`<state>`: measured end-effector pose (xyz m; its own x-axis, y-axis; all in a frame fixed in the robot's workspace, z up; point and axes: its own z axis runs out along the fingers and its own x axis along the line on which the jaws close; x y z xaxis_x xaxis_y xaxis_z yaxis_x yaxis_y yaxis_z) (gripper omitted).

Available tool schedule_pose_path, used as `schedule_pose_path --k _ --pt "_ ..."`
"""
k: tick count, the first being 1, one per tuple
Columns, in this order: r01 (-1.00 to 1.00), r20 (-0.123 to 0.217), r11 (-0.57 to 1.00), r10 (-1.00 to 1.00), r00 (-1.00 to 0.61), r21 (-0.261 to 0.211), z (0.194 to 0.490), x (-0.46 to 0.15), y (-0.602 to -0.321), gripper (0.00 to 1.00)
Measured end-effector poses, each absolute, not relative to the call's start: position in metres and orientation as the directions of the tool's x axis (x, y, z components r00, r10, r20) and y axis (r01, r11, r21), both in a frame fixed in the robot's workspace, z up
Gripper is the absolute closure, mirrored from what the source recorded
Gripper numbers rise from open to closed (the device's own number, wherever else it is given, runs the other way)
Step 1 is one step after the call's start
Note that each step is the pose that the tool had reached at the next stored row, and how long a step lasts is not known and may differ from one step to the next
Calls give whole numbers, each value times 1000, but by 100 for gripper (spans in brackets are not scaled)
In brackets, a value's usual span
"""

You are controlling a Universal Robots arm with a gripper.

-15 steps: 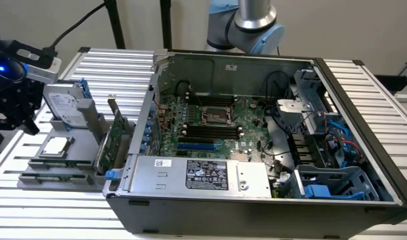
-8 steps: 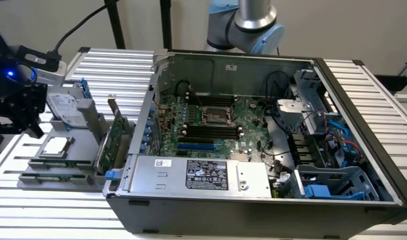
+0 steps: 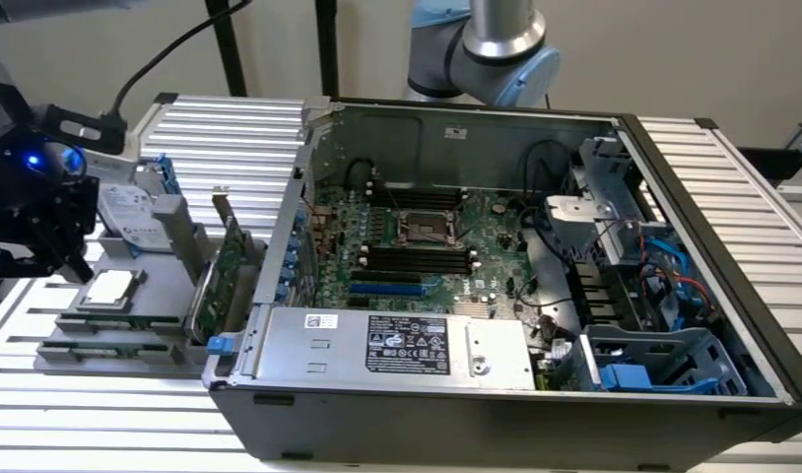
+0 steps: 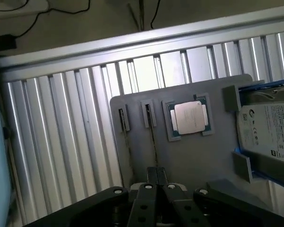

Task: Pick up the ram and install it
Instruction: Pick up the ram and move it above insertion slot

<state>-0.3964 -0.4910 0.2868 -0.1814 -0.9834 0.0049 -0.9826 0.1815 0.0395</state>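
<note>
The ram (image 4: pixel 153 142) stands on edge in the grey tray (image 4: pixel 203 156), long axis level, below the gripper (image 4: pixel 156 171), its fingers (image 4: pixel 152 178) closed together and empty.

Hand: black robot hand (image 3: pixel 31 258) by the grey parts tray (image 3: pixel 165 296), exterior view's left.
Ram: thin green circuit-board stick (image 3: pixel 112 321) lying in that tray.
Case: open grey computer case (image 3: pixel 506 414) beside the tray, on the ribbed metal surface (image 3: pixel 112 424).

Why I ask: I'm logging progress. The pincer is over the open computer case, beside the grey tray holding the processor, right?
No: the exterior view shows the pincer over the grey tray holding the processor, beside the open computer case.
</note>
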Motion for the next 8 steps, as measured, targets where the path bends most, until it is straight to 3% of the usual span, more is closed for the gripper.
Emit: schedule_pose_path --k 8 --pt "-993 5 115 -993 -114 40 281 -396 -496 100"
